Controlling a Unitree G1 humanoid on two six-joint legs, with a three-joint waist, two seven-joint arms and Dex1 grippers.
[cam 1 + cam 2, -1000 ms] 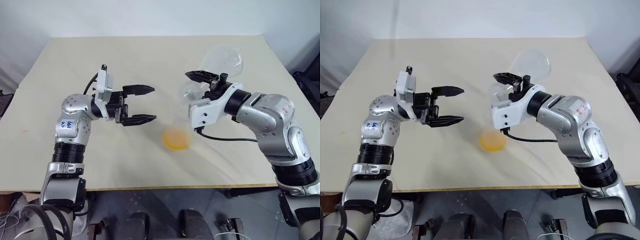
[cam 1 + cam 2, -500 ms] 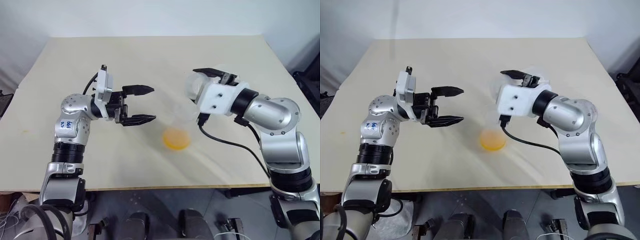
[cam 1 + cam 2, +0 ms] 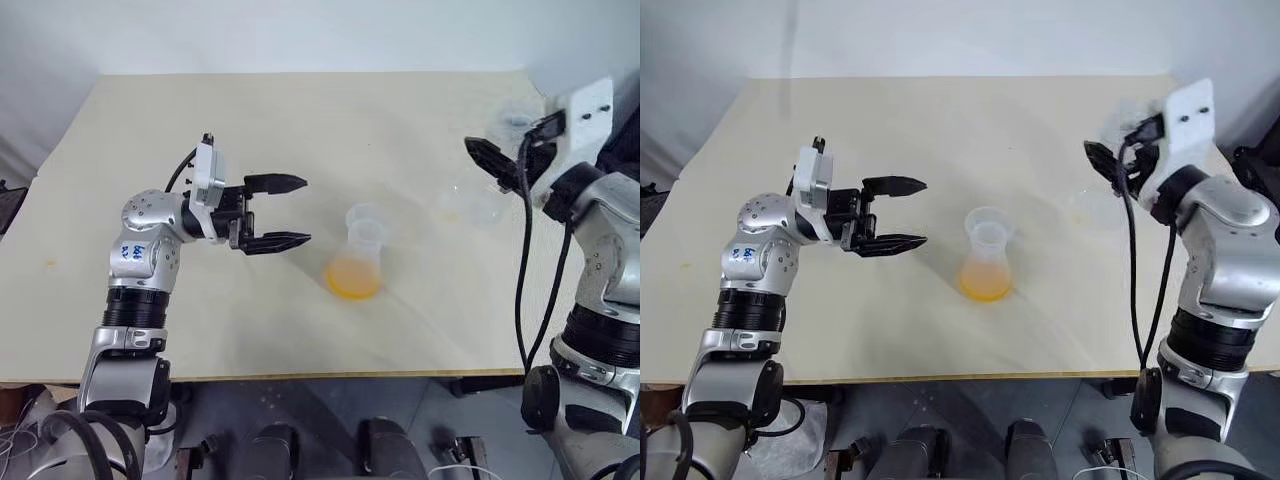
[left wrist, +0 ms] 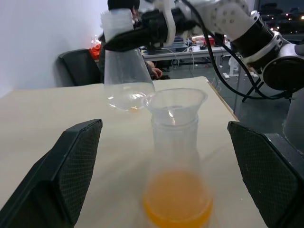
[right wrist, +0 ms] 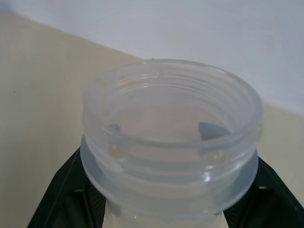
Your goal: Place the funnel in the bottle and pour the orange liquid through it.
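Note:
The translucent bottle (image 3: 357, 262) stands at the table's centre with the small clear funnel (image 3: 365, 222) seated in its mouth. Orange liquid (image 3: 352, 280) fills its bottom. My left gripper (image 3: 305, 210) hovers open just left of the bottle, fingers pointing at it, holding nothing. Out to the right, my right gripper (image 3: 495, 160) is shut on the neck of a clear conical flask (image 3: 470, 205), which is upright and almost empty. The flask's threaded mouth (image 5: 171, 118) sits between the black fingers (image 5: 61, 199). Whether its base rests on the table I cannot tell.
The beige table (image 3: 300, 120) stretches far behind and to the left. A small orange spot (image 3: 48, 263) marks its left side. The table's right edge runs close to my right arm. A dark chair (image 4: 83, 66) stands beyond the table.
My right arm swung away to the right with the flask and rolled it from tipped over the funnel to upright. The left gripper, bottle and funnel stayed put.

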